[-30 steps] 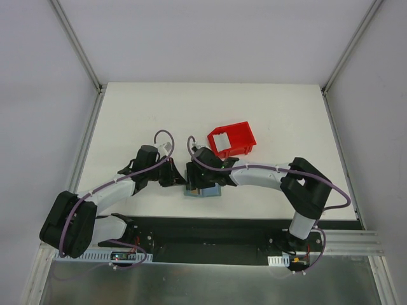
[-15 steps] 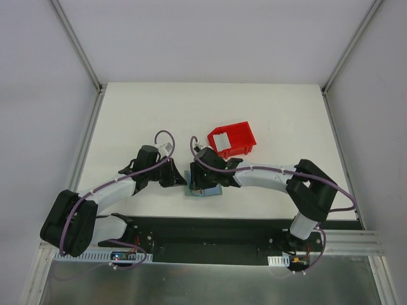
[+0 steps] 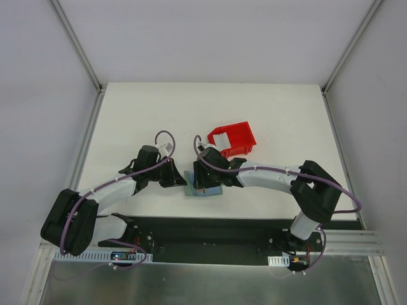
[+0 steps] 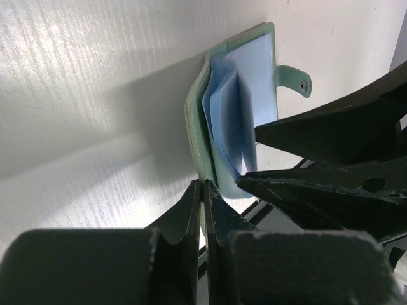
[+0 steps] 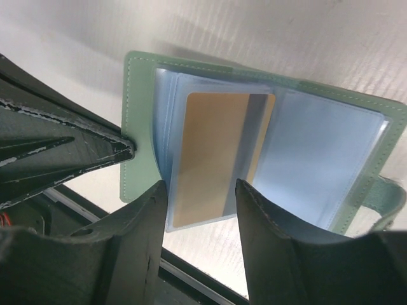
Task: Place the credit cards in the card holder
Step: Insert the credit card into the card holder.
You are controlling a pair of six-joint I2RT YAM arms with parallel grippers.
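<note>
Since the card holder (image 5: 136,121) lay open on the table (image 5: 331,38) close to its near edge, between the two arms, we read it first. The left gripper (image 4: 202,185) was fully closed, its joined tips touching one edge of the holder's green cover. Pinching or only pressing, we could not tell. The right gripper (image 5: 201,184) stood about half apart, astride the near end of the orange-gold card (image 5: 213,143). That card sat among the pale blue sleeves, seemingly partly pocketed. Whether the pads bore on its long edges, we could not tell either.

We judged the card light, stiff and slick. It seemed best taken by its long edges near the exposed end and slid in flat; squeezed hard, it could bow or shoot out. The sleeves looked soft and floppy and the holder light enough to skid, so the cover wanted pinning. Farther off, the red bin (image 3: 232,141) held something pale, perhaps another card.
</note>
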